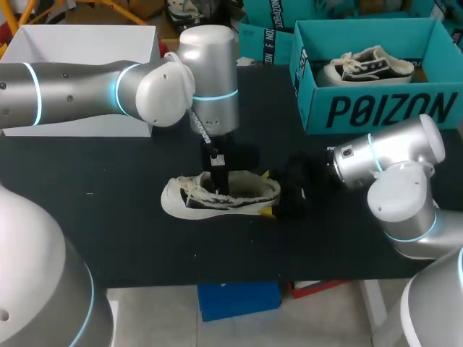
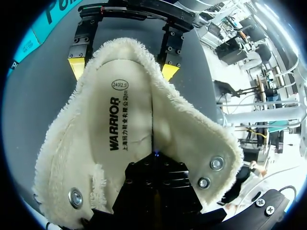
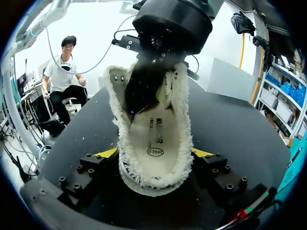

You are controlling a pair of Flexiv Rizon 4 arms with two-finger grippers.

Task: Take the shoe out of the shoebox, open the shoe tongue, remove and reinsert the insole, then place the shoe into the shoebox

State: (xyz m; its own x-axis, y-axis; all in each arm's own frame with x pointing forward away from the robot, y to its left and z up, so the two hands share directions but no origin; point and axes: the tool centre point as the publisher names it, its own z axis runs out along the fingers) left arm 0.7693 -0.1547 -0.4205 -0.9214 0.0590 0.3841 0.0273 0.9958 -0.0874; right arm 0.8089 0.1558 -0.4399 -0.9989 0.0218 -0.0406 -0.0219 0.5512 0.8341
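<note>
A cream fleece-lined shoe (image 1: 189, 199) lies on the black table (image 1: 108, 217), toe to the left. Its printed insole (image 2: 122, 124) lies inside. My left gripper (image 1: 219, 189) comes down at a slant into the shoe's mouth, fingers shut, tips on the insole (image 3: 156, 136); I cannot tell whether they pinch it. In the left wrist view my left gripper (image 2: 153, 155) shows only as black fingers. My right gripper (image 1: 269, 194) holds the heel, one yellow fingertip (image 3: 108, 152) on each side of it. The teal shoebox (image 1: 376, 108) stands at the back right.
A second shoe (image 1: 369, 66) lies in the teal shoebox. A white box (image 1: 87, 43) stands at the back left, behind my left arm. A teal lid or box (image 1: 260, 45) stands behind the left gripper.
</note>
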